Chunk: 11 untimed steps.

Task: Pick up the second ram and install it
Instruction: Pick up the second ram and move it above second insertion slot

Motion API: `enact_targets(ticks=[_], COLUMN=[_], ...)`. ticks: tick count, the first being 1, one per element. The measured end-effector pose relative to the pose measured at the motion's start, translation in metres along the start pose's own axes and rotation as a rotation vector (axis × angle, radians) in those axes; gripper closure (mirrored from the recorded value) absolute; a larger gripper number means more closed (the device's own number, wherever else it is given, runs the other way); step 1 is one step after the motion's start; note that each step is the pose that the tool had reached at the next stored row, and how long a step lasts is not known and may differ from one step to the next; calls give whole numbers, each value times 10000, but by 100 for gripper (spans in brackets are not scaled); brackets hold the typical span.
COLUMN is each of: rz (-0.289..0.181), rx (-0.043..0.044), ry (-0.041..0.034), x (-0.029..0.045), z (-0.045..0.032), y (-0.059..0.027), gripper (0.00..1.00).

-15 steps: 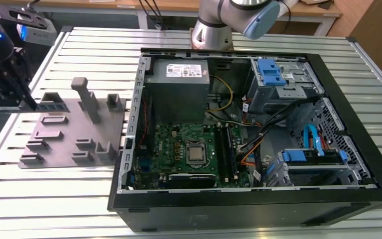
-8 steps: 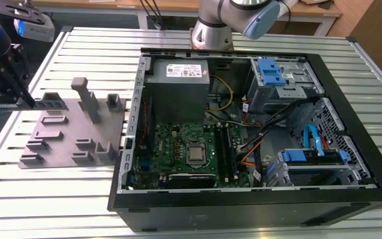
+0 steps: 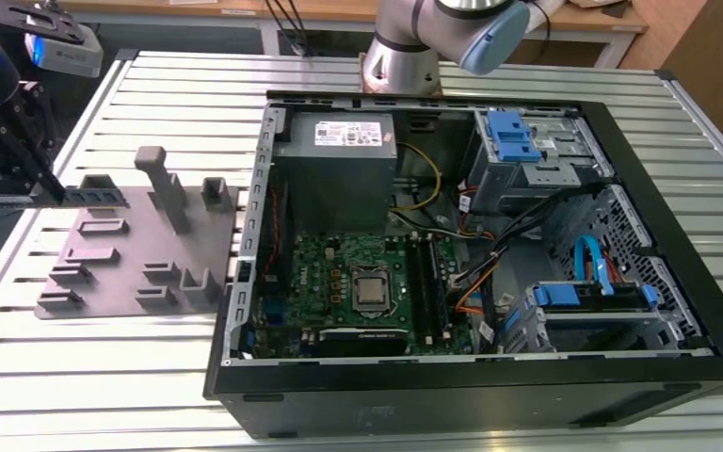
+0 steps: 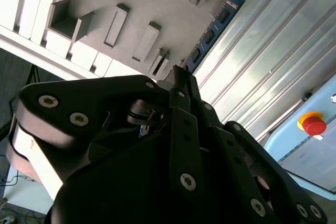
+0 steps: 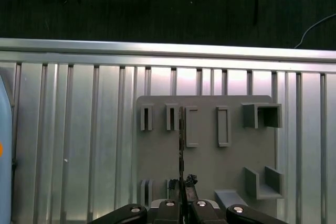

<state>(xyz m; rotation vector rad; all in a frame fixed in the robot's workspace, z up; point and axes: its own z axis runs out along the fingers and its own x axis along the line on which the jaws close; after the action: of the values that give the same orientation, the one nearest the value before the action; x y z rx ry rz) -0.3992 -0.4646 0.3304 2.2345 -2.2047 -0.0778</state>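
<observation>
Ram (image 3: 95, 197), gripped by the hand (image 3: 54, 195) above the fixture (image 3: 123, 254), shows edge-on in the first wrist view; the exterior view adds the case (image 3: 462, 400).

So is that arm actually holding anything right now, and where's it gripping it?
Yes: a thin dark memory stick, pinched near its middle between the jaws, one end sticking out over the grey fixture plate.

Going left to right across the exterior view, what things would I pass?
Black gripper → thin dark green memory stick it holds → tall grey plastic post → green motherboard → upper blue plastic drive latch.
</observation>
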Motion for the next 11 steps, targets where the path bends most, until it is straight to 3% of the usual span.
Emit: enact_targets(ticks=[6, 11], rz=[-7, -19], rx=[-1, 0], ry=[-22, -93], x=[-1, -6], z=[-26, -182], y=[1, 6], gripper=[86, 86])
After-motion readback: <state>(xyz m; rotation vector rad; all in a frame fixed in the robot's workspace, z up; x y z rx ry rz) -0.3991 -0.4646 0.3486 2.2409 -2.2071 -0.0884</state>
